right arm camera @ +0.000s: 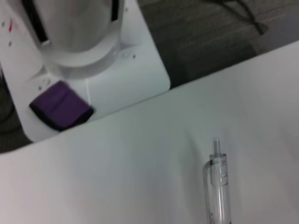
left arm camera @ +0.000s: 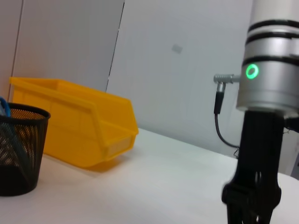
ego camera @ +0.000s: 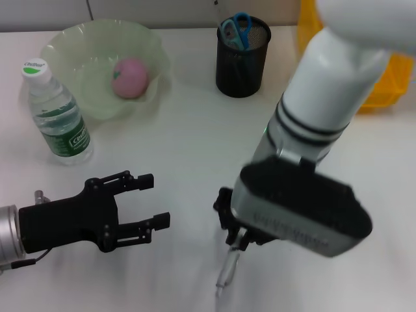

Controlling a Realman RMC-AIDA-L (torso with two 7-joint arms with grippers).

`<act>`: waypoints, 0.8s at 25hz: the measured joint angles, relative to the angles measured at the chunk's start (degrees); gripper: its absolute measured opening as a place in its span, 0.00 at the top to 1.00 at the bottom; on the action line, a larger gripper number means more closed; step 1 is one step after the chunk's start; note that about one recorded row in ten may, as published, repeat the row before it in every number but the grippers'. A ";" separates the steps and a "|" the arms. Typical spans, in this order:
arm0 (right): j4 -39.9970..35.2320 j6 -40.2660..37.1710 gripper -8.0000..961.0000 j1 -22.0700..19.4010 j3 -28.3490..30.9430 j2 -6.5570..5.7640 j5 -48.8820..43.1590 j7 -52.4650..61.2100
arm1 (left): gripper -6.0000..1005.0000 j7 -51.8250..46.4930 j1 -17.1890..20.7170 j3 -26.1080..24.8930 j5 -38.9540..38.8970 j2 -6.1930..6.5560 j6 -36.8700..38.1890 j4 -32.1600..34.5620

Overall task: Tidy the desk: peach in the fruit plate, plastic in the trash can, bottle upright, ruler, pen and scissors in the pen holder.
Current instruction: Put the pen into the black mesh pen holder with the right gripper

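A pink peach [ego camera: 130, 77] lies in the green fruit plate [ego camera: 71, 45] at the back left. A water bottle [ego camera: 57, 117] stands upright beside it. The black mesh pen holder [ego camera: 242, 62] at the back holds blue scissors [ego camera: 237, 29]; it also shows in the left wrist view [left arm camera: 18, 154]. My right gripper [ego camera: 234, 244] points down near the front middle, shut on a clear pen [ego camera: 227, 272] that slants down from it; the pen shows in the right wrist view [right arm camera: 218, 191]. My left gripper [ego camera: 158, 200] is open and empty at the front left. No ruler or plastic is in view.
A yellow bin [ego camera: 383, 84] stands at the back right, to the right of the pen holder, and shows in the left wrist view [left arm camera: 74, 123]. The right arm [left arm camera: 264, 88] rises over the table's right half. The table's front edge lies close to the pen [right arm camera: 140, 116].
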 joint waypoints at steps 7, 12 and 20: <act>-1.67 -7.41 0.87 -1.55 11.41 -0.31 -2.51 3.80 | 0.20 -0.02 0.06 -1.83 -0.08 0.59 2.17 0.01; -3.37 -9.51 0.87 -5.12 20.80 -0.36 -2.72 4.74 | 0.20 -0.02 0.07 -3.30 -0.09 0.88 3.99 0.00; -3.58 -11.35 0.87 -11.22 36.06 -0.45 1.72 5.33 | 0.20 -0.02 -0.48 -3.84 -0.10 0.94 5.11 0.00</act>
